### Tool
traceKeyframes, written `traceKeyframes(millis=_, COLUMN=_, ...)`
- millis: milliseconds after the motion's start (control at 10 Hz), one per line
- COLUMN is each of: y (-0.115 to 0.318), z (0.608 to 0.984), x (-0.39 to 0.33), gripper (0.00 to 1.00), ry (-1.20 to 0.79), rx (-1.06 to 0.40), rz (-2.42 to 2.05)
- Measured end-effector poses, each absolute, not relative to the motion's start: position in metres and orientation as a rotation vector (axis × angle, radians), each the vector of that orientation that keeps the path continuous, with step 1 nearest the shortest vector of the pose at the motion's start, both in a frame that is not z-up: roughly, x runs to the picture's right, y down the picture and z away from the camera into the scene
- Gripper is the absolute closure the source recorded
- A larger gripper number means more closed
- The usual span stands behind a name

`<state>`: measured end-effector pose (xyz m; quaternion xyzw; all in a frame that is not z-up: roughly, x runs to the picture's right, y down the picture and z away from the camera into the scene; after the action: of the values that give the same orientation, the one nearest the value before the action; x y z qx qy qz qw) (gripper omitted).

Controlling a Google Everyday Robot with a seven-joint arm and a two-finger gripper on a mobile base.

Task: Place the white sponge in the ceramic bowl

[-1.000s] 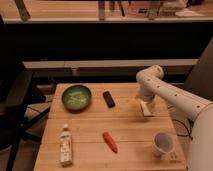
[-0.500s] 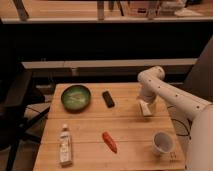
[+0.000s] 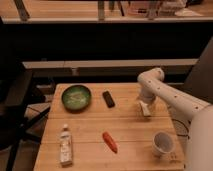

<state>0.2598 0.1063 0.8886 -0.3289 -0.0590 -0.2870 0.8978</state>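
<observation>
table [image 3: 90, 125]: pale wood, rectangular; carries every item below
bowl [image 3: 76, 97]: round, shallow, mottled green inside, dark rim; upright at 10 o'clock from the table's middle
sponge [image 3: 146, 112]: small pale pad at 2 o'clock from the table's middle, right under the tool's tip; hard to tell apart from the tool by eye, so contact cannot be told; well apart from the bowl, at 3 o'clock of it
tool [image 3: 144, 105]: points down over the sponge, at 2 o'clock from the table's middle; fingers apart
arm [image 3: 170, 95]: white, reaches in from 3 o'clock, elbow bent high above the tool
bar [image 3: 108, 98]: black, short, lying flat at 12 o'clock, between bowl and tool, nearer the bowl
bottle [image 3: 65, 145]: white label, lying at 8 o'clock, near the front left corner
stick [image 3: 110, 141]: orange-red, lying aslant at 6 o'clock, between bottle and cup
cup [image 3: 161, 143]: white, at 4 o'clock, near the front right corner, well apart from the tool
</observation>
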Motion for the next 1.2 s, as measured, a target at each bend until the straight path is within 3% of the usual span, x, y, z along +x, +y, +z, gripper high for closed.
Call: traceKeyframes(millis=1200, y=0.121, z=0.894, x=0.264, gripper=0.20, ry=-0.143, rx=-0.683, rz=-0.573)
